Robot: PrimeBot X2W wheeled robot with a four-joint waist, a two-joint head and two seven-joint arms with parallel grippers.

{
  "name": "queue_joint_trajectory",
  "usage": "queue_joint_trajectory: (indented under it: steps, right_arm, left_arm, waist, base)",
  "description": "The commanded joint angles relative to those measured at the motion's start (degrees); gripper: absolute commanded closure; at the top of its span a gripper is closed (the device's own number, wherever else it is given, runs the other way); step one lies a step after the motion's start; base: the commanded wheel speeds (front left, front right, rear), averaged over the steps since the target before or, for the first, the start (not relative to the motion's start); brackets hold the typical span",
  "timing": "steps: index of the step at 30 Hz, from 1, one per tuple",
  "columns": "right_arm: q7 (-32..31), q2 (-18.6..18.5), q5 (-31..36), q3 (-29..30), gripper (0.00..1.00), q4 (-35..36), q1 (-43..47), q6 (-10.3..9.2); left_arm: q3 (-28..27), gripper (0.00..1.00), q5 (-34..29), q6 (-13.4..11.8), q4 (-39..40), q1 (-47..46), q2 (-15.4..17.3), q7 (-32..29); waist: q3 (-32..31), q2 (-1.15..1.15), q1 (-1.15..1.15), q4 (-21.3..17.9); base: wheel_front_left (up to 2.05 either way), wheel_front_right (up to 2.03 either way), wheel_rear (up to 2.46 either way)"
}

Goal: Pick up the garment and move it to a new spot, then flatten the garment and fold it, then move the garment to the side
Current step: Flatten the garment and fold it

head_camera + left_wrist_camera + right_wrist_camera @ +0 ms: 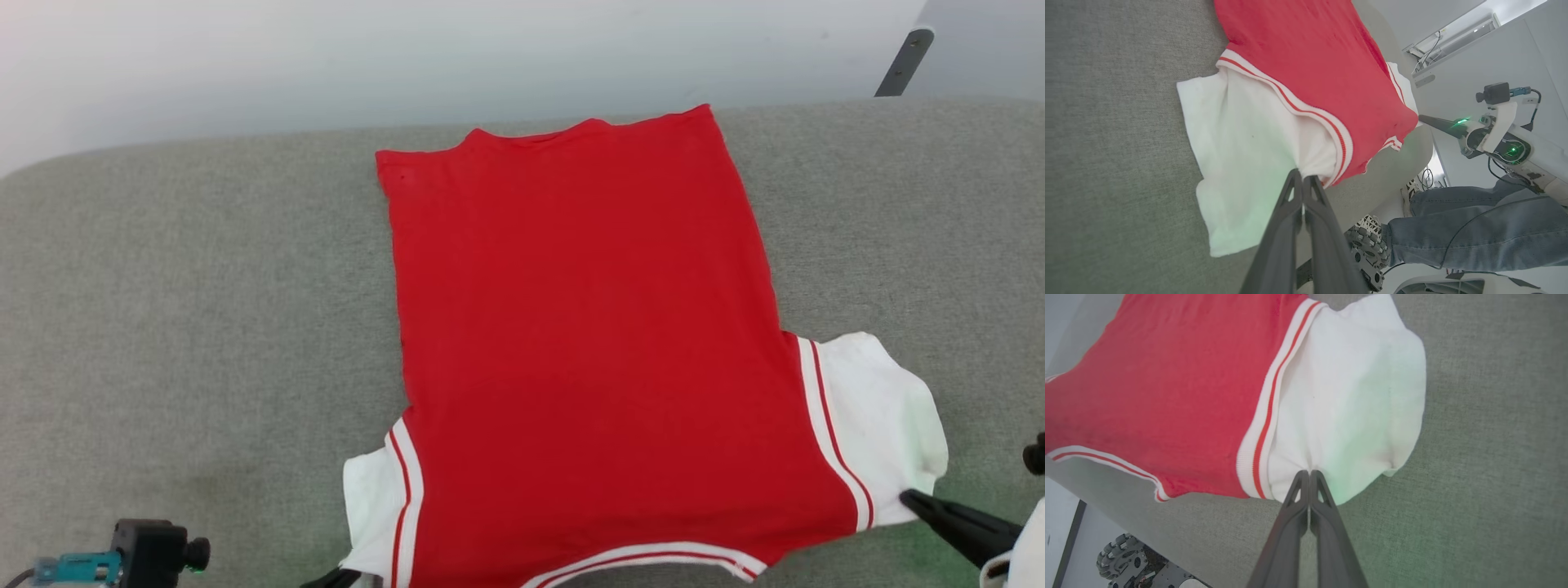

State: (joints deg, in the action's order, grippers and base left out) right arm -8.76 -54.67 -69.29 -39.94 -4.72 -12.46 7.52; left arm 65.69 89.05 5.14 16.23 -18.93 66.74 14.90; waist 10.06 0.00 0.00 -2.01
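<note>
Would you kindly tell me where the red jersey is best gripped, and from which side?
Grip the garment by its left sleeve and right sleeve, from the near edge: both jut out at the near corners while the red body lies flat. The left gripper and right gripper are shut on them.

Soft matt knit cloth garment (588, 327); table (163, 327) covered w/ rough woven fabric.

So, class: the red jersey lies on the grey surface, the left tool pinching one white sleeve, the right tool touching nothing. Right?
No: the right tool is shut on the other white sleeve of the red jersey, as the right wrist view shows. The rest holds.
</note>
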Motion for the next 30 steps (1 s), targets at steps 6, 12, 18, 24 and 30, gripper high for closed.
queue_joint_trajectory:
  steps: [6, 12, 18, 24, 30]
  right_arm:
    - [-5.13, 2.54, 4.26, 6.09, 1.00, 2.64, 6.09, -0.06]
    - [-10.09, 7.81, 12.54, 11.78, 1.00, 3.05, 9.57, -0.06]
    - [-12.64, 14.37, 20.29, 15.65, 1.00, 1.95, 11.62, -0.05]
    - [-14.23, 19.24, 25.30, 16.44, 1.00, -0.82, 11.53, -0.05]
    - [-13.68, 21.29, 26.99, 17.47, 0.00, -1.28, 10.55, -0.06]
  left_arm:
    - [-0.31, 1.00, -0.90, 0.37, -2.66, 1.44, -2.40, 0.17]
    - [0.75, 1.00, -0.47, 0.75, -8.24, 1.92, -5.86, -0.40]
    - [0.79, 1.00, 0.18, 1.47, -16.32, 2.16, -11.89, -0.29]
    - [-0.02, 1.00, 0.18, 2.16, -21.15, 0.57, -17.11, -0.05]
    - [-0.16, 1.00, -1.01, 2.35, -22.47, -0.33, -18.84, -0.02]
  waist:
    - [0.42, 0.00, 0.00, 0.27]
    - [0.56, 0.00, 0.00, 0.26]
    - [0.84, 0.00, 0.00, 0.85]
    - [1.54, 0.00, 0.00, 1.44]
    - [2.27, 0.00, 0.00, 1.58]
  base:
    - [0.00, 0.00, 0.00]
    - [0.00, 0.00, 0.00]
    - [0.00, 0.00, 0.00]
    - [0.00, 0.00, 0.00]
    - [0.00, 0.00, 0.00]
